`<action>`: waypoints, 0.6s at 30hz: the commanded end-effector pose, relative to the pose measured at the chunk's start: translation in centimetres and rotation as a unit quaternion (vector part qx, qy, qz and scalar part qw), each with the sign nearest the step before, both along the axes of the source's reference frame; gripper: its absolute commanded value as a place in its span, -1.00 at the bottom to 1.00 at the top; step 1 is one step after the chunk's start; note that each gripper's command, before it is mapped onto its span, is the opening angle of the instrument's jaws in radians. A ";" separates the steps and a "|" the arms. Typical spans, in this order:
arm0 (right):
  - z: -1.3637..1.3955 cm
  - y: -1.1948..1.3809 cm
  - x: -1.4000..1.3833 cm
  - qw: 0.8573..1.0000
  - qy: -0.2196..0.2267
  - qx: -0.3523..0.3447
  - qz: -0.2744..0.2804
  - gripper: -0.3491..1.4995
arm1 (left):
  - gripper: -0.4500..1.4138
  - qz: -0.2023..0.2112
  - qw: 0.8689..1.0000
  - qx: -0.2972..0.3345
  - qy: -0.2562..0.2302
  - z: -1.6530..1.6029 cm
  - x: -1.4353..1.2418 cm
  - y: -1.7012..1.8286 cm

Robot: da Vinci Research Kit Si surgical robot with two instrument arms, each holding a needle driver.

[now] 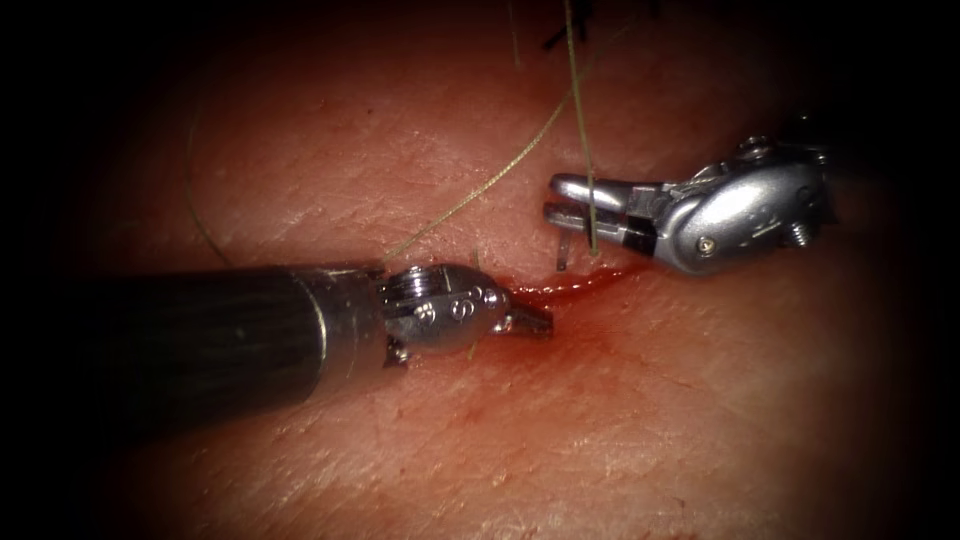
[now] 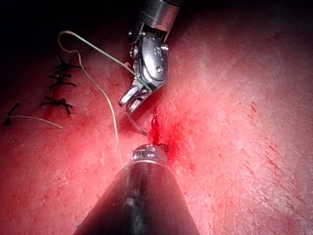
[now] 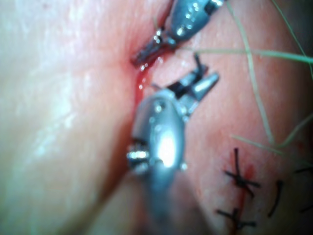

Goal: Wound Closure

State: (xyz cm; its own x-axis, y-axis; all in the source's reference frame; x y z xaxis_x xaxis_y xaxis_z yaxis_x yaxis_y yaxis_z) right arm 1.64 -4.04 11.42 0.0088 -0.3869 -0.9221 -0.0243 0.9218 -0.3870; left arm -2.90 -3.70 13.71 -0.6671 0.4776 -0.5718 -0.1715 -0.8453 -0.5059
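The cut [image 1: 575,287] in the tissue [image 1: 620,420] holds red fluid. My right tool [image 1: 553,199] comes in from the right, with its jaws parted at the curved needle [image 1: 563,254] near one end. The needle [image 2: 137,125] hangs below the jaws, curving toward the cut, and I cannot tell whether its tip touches the tissue. Greenish thread [image 1: 583,130] drops past the right jaws, and another strand [image 1: 470,195] slants to the left tool. My left tool [image 1: 532,321] lies at the cut's left end, jaws shut and tips on the tissue edge.
Dark knotted stitches [image 2: 59,81] from earlier closures sit beyond the right tool, with cut ends [image 1: 560,35] at the far edge. A thread loop [image 1: 192,205] lies on the tissue at the left. The left tool's thick shaft [image 1: 200,335] crosses the left half.
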 end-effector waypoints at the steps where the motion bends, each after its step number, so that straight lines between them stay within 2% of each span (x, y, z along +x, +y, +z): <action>1: 0.03 0.07 0.08 1.000 0.000 -0.001 0.002 -1.00 | -0.91 0.000 1.000 0.000 -0.001 0.07 -0.04 0.01; 10: 0.04 0.09 0.14 1.000 0.008 0.009 -0.004 -1.00 | -0.91 0.002 1.000 -0.001 0.000 0.10 -0.02 0.01; 18: 0.09 0.15 0.20 0.992 0.000 0.123 -0.013 -1.00 | -0.91 0.001 1.000 0.001 0.001 0.12 0.00 0.01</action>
State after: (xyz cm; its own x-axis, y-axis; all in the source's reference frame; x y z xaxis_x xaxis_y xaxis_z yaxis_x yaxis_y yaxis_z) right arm 1.79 -3.86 11.45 0.0053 -0.1357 -0.9907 0.0011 0.9908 -0.1356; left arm -2.85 -3.69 13.77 -0.6689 0.4771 -0.5701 -0.1705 -0.8449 -0.5069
